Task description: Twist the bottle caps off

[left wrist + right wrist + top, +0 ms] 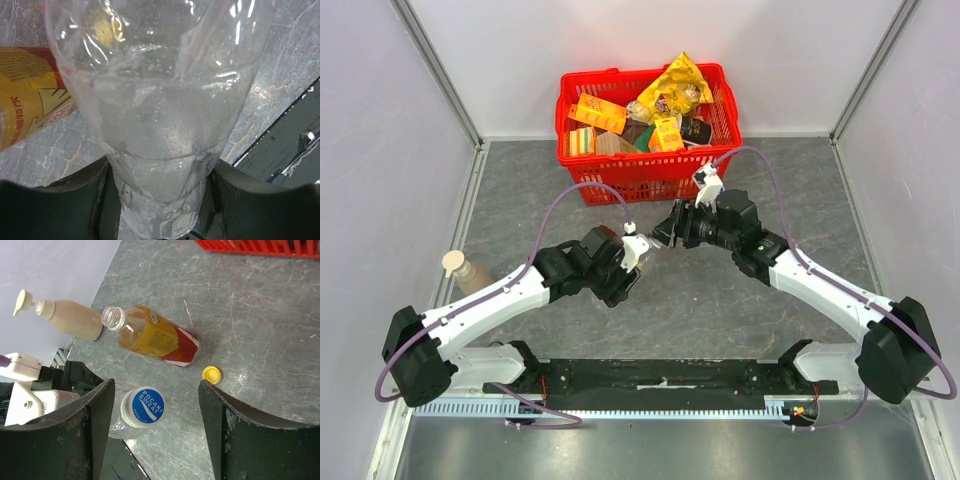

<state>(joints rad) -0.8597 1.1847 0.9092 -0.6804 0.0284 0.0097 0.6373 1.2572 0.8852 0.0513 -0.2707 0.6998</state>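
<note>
Centrally, round blue-white plastic cap (143, 406) on clear dimpled bottle (160, 125).

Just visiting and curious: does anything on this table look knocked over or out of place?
The yellow-labelled bottle stands upright with its neck open; a loose yellow cap lies on the table nearby, apart from it. I see no spill.

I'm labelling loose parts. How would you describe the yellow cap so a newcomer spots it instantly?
On the grey table, in front of the red basket, an open yellow-labelled bottle stands upright. Beside its base sits the yellow cap, loose on the table, unlike the blue cap on the clear bottle.
</note>
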